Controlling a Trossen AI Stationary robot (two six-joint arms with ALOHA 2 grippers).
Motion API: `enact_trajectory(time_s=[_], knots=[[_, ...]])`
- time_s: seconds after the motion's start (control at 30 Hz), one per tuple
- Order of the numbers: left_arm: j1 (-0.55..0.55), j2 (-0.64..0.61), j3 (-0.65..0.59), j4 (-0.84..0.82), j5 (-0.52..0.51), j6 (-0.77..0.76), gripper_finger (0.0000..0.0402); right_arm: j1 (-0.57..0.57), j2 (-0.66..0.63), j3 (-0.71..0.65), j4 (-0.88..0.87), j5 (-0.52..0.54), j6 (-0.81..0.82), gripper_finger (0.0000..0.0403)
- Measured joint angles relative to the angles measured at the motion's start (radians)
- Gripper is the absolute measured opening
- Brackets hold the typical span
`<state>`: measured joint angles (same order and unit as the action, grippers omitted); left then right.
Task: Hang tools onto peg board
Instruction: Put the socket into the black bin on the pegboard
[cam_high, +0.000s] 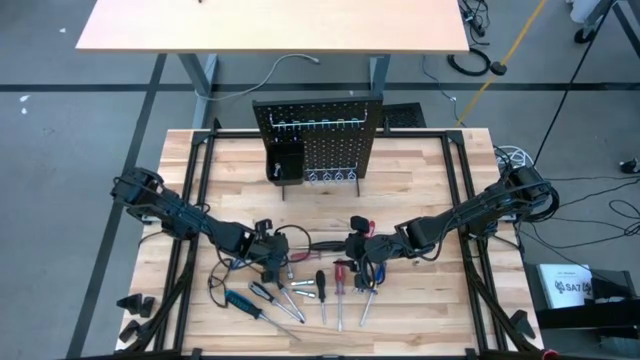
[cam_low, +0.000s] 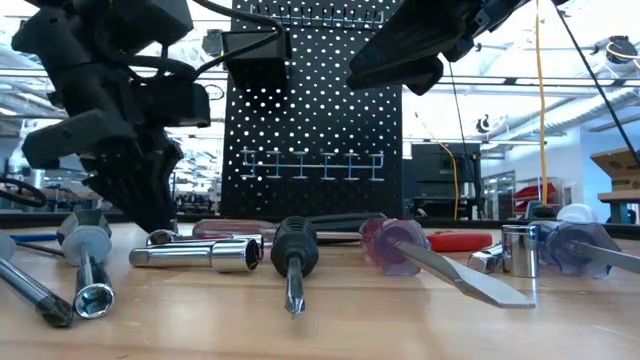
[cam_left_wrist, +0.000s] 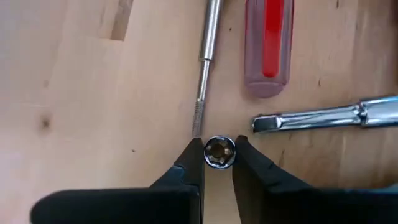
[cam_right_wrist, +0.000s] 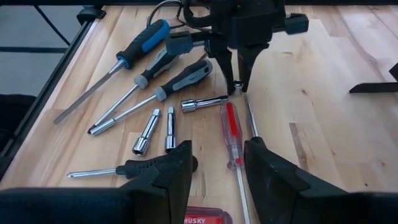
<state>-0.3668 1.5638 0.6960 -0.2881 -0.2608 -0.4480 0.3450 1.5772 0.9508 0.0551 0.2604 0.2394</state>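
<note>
My left hand (cam_left_wrist: 219, 163) is down on the counter (cam_left_wrist: 93, 93) at lower left of the overhead frame, fingers pinched narrow around a small silvery socket (cam_left_wrist: 219, 152). The tools (cam_high: 300, 290) lie across the lower centre. My right hand (cam_high: 358, 248), partly open, hovers mid-frame. The peg board (cam_high: 318, 140) stands upright at upper centre.
</note>
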Motion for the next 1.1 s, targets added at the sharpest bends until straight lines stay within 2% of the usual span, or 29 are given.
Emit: enact_trajectory(time_s=[0.2,0.43,0.63,0.83,0.93,1.1], knots=[[-0.001,-0.099,0.045,-0.072,-0.004,0.02,0.0047,0.0,0.0,0.0,-0.001,0.0,0.025,0.0137],[-0.015,-0.319,0.063,-0.052,-0.034,0.124,0.0047,0.0,0.0,0.0,0.0,0.0,0.037,0.0137],[-0.019,-0.527,0.065,0.159,-0.125,0.315,0.0049,-0.001,0.0,0.0,0.0,0.006,0.037,0.0137],[0.04,-0.623,0.065,0.377,-0.41,0.53,0.005,-0.004,0.0,0.0,0.0,0.057,0.037,0.0137],[0.1,-0.632,0.065,0.459,-0.453,0.57,0.0051,-0.006,0.0,0.0,0.0,0.057,0.037,0.0137],[0.179,-0.622,0.066,0.518,-0.463,0.547,0.0051,-0.006,0.0,0.0,0.0,0.058,0.036,0.0137]])
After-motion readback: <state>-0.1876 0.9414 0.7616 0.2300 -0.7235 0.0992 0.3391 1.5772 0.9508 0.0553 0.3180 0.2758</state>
